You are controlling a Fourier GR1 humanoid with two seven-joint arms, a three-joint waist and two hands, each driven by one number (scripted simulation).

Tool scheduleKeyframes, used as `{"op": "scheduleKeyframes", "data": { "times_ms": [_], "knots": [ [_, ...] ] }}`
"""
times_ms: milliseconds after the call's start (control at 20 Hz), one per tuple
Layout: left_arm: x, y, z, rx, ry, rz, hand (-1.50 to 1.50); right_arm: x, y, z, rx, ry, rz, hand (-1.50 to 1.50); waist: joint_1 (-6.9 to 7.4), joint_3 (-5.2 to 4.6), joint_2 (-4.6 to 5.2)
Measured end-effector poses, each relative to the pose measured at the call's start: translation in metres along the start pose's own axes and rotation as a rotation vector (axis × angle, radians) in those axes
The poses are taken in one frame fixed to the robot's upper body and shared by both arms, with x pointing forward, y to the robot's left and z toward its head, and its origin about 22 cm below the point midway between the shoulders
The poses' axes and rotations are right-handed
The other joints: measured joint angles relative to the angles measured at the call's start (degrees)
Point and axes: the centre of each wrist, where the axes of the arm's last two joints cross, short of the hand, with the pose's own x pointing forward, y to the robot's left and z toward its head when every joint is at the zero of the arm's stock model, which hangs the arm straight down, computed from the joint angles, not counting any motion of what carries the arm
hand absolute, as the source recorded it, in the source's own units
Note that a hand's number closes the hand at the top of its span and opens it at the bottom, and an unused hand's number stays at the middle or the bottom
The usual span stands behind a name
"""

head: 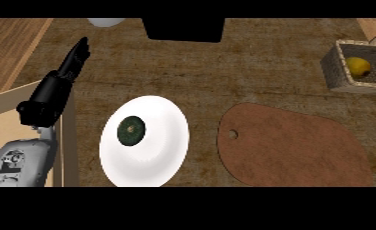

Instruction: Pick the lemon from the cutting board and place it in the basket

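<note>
My left robot hand (pixel 62 77) rises at the left side of the view on its grey forearm, fingers straight and together, pointing away from me, released and holding nothing. My right robot hand does not show.

Just to the right of that robot hand, close to me, a white plate (pixel 158 157) lies on the bench (pixel 220 74), with a dark green round thing (pixel 132 131) resting on its left half. Further right, apart from the plate, lies the brown cutting board (pixel 294 147), bare on top, with a small hole near its left edge.

Farther off and well to the right of my robot hand, at the view's right edge, stands the woven basket (pixel 334 69). The lemon (pixel 358 66) sits inside it.

At the far edge, ahead of my fingertips, a pale rounded thing (pixel 106 22) shows in part, and right of it a black block (pixel 183 29).
</note>
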Motion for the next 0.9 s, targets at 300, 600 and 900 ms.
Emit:
{"op": "scheduleKeyframes", "data": {
  "times_ms": [300,600,900],
  "knots": [
    [0.005,-0.003,-0.004,0.000,-0.002,-0.002,0.00,-0.003,-0.006,-0.002,-0.088,-0.037,-0.237,-1.50,-0.14,0.00,-0.12],
    [0.006,-0.007,-0.005,-0.003,-0.009,-0.001,0.00,-0.021,-0.011,0.014,-0.225,-0.013,-0.552,-1.50,0.34,0.06,0.28],
    [0.005,-0.007,-0.002,0.001,-0.021,0.001,0.00,-0.046,-0.013,0.050,-0.363,0.039,-0.742,-1.50,0.75,0.26,0.85]
  ]
}}
